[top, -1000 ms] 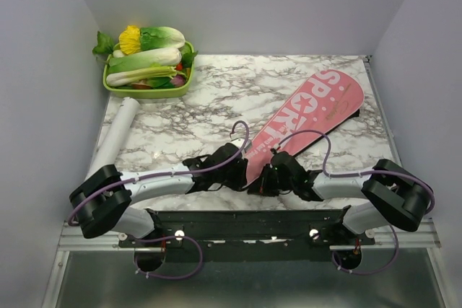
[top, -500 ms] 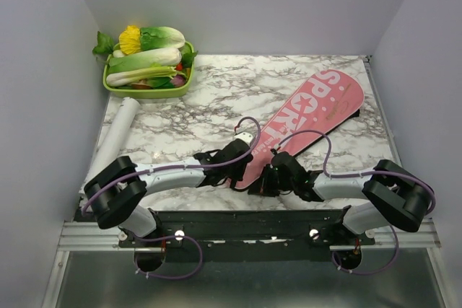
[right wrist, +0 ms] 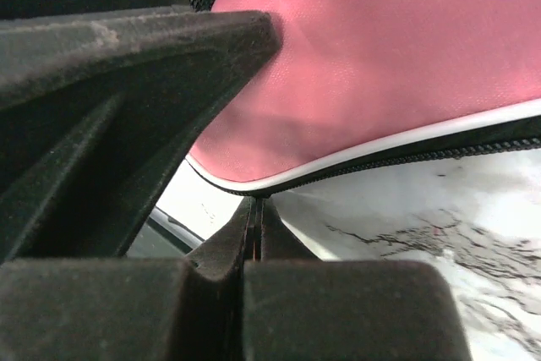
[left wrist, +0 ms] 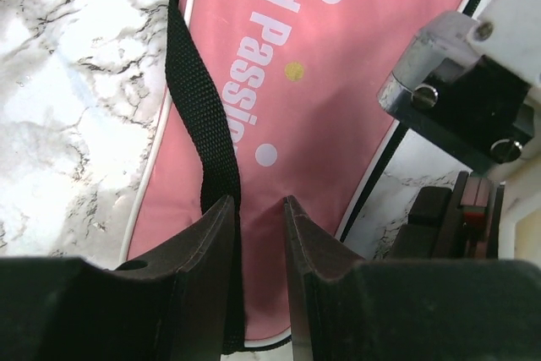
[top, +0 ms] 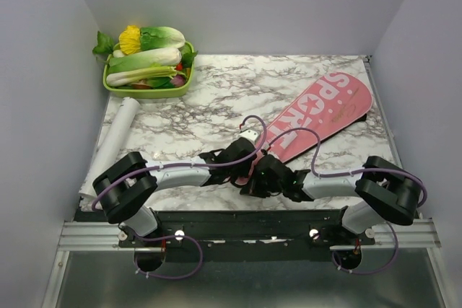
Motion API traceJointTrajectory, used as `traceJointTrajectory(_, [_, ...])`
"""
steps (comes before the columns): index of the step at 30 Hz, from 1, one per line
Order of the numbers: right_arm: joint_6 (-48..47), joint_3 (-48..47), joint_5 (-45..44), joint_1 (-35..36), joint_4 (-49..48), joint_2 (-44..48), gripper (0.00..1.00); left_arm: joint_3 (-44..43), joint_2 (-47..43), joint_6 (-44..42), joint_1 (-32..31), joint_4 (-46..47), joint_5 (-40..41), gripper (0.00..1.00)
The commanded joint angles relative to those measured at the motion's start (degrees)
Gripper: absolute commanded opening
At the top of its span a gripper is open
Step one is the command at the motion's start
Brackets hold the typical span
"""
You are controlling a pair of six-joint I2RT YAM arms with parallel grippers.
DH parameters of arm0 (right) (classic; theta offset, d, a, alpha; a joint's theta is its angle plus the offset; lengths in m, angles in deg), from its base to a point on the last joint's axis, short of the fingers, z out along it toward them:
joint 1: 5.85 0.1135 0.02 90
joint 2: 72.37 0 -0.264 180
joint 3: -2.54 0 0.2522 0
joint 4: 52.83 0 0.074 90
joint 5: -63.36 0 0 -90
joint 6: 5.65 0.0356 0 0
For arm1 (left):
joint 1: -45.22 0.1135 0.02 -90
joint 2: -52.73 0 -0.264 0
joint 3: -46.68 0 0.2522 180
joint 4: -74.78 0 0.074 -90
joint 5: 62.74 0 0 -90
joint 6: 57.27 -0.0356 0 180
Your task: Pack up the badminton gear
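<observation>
Left wrist view: pink cover (left wrist: pixel 321 82) cut off by top edge, lettering partly lost there and under black strap (left wrist: pixel 199 99); strap's lower run hidden at left gripper (left wrist: pixel 258 205) jaws, grip on it not determinable. Right wrist view: right gripper (right wrist: pixel 256 202) jaws blurred, closed; anything pinched too thin to tell. Top view: cover's narrow end hidden under both grippers; white tube (top: pixel 115 138) near end behind left arm (top: pixel 177 174).

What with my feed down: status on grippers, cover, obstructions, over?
Left gripper jaws part open over black webbing strap. Right gripper jaws shut at edge of long pink fabric racket cover, hold unclear. No obstruction seen.
</observation>
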Motion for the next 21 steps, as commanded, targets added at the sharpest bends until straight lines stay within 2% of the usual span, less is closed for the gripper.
traceJointTrajectory(1, [6.05,-1.80,-2.01,5.15,1.96,-3.67,0.01,3.63,3.39,0.01,0.01,-1.55,-3.44,0.36])
traceJointTrajectory(5, [8.87,-3.56,-2.72,7.35,-4.98,-6.56,0.01,5.39,2.51,-0.08,0.01,-0.76,-4.06,0.36])
traceJointTrajectory(13, [11.16,-4.80,-6.85,8.32,-9.04,-9.91,0.03,8.39,-1.79,0.80,0.01,-0.41,-4.41,0.36])
traceJointTrajectory(14, [10.90,-4.88,-6.76,8.32,-8.61,-9.82,0.05,8.38,-1.97,0.80,0.01,-0.67,-4.32,0.36])
traceJointTrajectory(17, [9.58,-5.23,-6.50,8.32,-6.24,-8.60,0.21,7.95,-2.33,0.80,0.01,-1.37,-3.88,0.36])
traceJointTrajectory(18, [9.32,-5.23,-6.50,8.32,-5.27,-7.98,0.30,7.77,-2.24,0.71,0.01,-1.72,-3.79,0.36])
traceJointTrajectory(20, [8.53,-4.71,-7.37,8.32,-1.95,-5.27,0.38,7.16,-2.41,0.62,0.01,-2.42,-3.44,0.36])
traceJointTrajectory(21, [8.09,-4.45,-7.90,8.32,-0.62,-4.03,0.46,6.98,-2.68,0.71,0.01,-3.04,-3.09,0.36])
